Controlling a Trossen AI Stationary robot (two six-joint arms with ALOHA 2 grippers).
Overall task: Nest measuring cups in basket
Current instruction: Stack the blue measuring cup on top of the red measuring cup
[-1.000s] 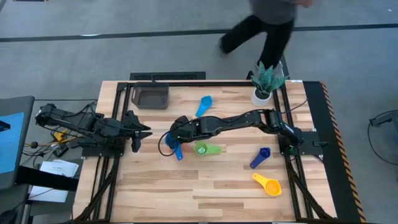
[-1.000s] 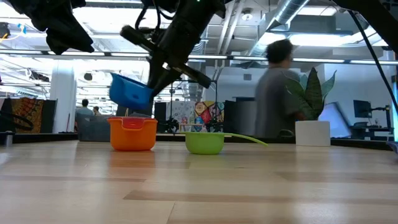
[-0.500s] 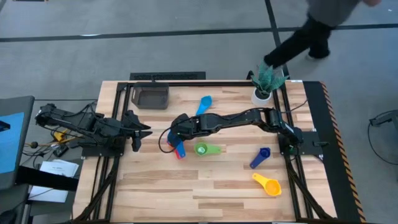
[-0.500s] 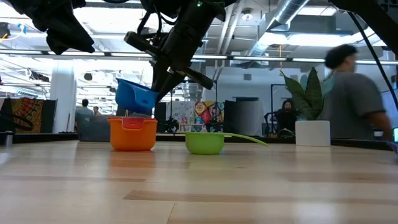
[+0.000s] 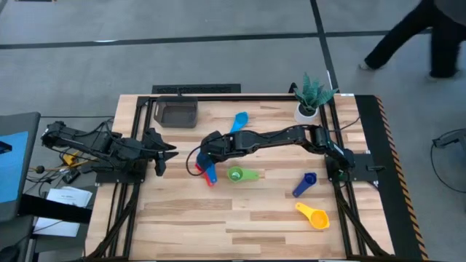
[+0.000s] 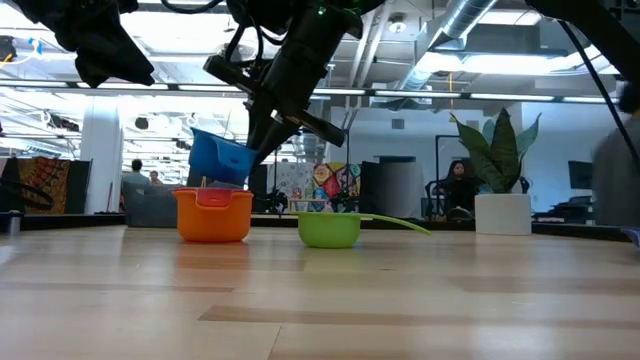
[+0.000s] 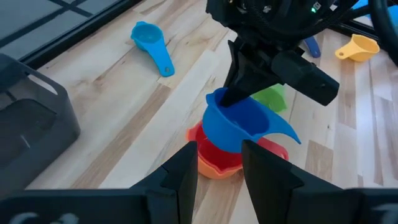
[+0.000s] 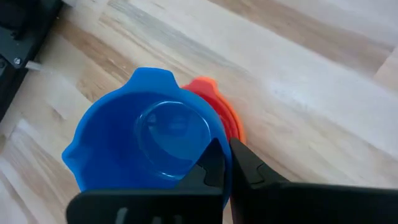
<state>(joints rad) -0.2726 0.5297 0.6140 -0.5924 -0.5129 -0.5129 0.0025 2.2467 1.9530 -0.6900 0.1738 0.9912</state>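
My right gripper (image 5: 206,159) is shut on a blue measuring cup (image 7: 239,121), which hangs tilted just above a red cup nested in an orange cup (image 7: 217,158) on the table's middle left. My left gripper (image 7: 219,158) waits open at the left edge, pointing at that stack. The green cup (image 5: 237,175) stands right of the stack. A light blue cup (image 5: 239,122) lies toward the far edge. The dark blue cup (image 5: 304,183) and the yellow cup (image 5: 313,215) lie near right. The dark basket (image 5: 178,113) stands at the far left. My right gripper pinches the blue cup's wall at the rim (image 8: 225,134), one finger (image 8: 214,163) inside the bowl and one (image 8: 249,169) outside. The fingers slant down from the table's right. The cup is lifted clear and tilted, its base (image 6: 218,172) just above the orange cup (image 6: 213,215).
A white plant pot (image 5: 306,110) stands at the far right corner. Bare wood lies along the near edge and between the stack and the basket. A person (image 5: 422,40) walks on the floor beyond the far edge.
My right gripper has carried the blue cup a little down and sideways, closer over the red and orange stack, still shut on it. The person beyond the table has walked off toward the right.
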